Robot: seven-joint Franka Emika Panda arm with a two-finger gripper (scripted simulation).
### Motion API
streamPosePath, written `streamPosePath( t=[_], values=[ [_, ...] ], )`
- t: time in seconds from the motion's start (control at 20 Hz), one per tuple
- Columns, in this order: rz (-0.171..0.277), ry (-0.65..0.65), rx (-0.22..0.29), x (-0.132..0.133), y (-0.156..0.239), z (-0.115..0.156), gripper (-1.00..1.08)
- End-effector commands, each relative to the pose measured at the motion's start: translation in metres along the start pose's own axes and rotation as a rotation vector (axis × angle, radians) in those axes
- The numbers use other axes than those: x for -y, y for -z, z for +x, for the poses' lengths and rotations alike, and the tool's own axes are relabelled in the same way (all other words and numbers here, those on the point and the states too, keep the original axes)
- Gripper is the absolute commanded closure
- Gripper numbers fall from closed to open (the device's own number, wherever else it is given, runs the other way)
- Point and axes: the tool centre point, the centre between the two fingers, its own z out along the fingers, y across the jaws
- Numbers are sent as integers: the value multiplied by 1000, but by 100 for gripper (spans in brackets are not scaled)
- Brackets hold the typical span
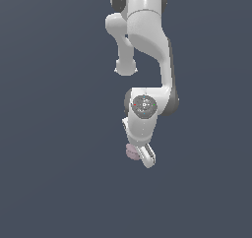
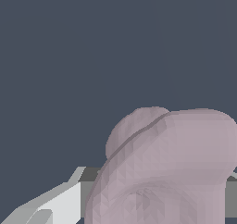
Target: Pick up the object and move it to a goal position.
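The object (image 1: 132,152) is a small pale pink-mauve lumpy thing at the tip of the white arm in the exterior view. My gripper (image 1: 141,156) points down and its fingers close around the object. In the wrist view the object (image 2: 171,167) fills the near part of the picture, very close to the camera. One white finger (image 2: 60,204) lies against its side, and the other finger is mostly hidden behind it. The jaws stand closed on the object.
The white arm (image 1: 147,40) reaches down from the top of the exterior view. Around it there is only a plain dark grey-blue surface (image 1: 49,133), with no other objects or edges in view.
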Motion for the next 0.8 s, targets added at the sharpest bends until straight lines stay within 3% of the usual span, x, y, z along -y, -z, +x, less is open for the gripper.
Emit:
streamPosePath(
  t=[0.0,0.75],
  values=[
    [0,0,0,0,0,0,108],
    [0,0,0,-6,9,-4,108]
  ],
)
